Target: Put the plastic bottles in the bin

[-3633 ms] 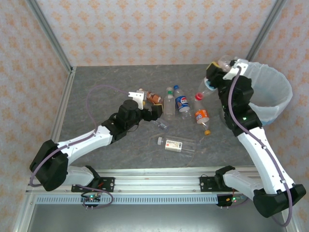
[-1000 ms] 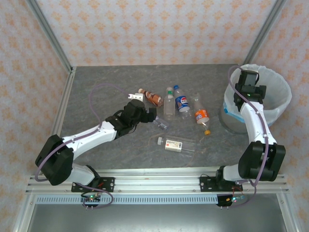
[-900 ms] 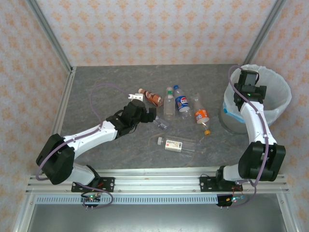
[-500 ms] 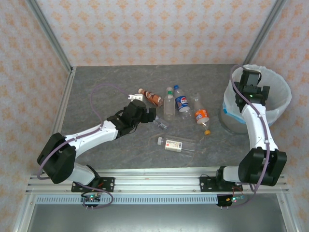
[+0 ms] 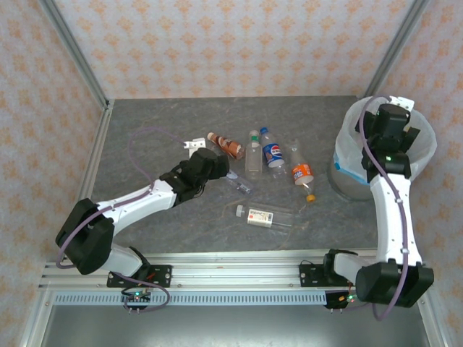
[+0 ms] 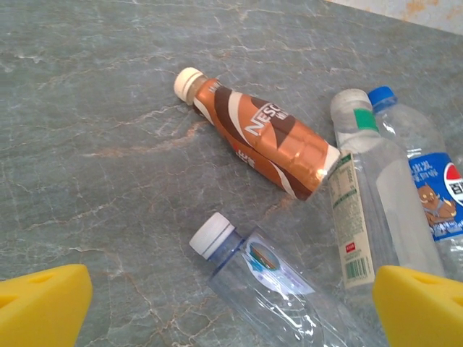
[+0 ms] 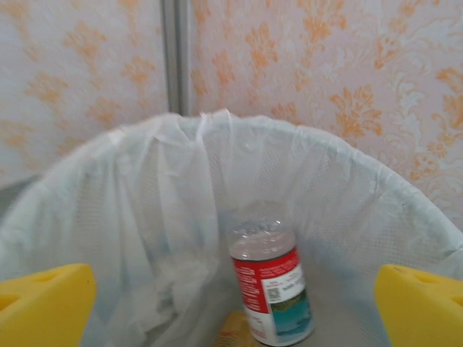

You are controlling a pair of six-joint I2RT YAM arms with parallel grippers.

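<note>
- Plastic bottles (image 5: 273, 152): you see several lying clustered on the tabletop (image 5: 159, 123). A red-labelled bottle (image 7: 271, 296) sits inside the bin (image 5: 346, 160), at 3 o'clock from the cluster.
- Your left gripper (image 6: 231, 311) hangs released above a clear bottle (image 6: 268, 275), with the brown bottle (image 6: 260, 141) at its 12 o'clock.
- Your right gripper (image 7: 231, 303) is spread wide and empty over the bin's mouth.
</note>
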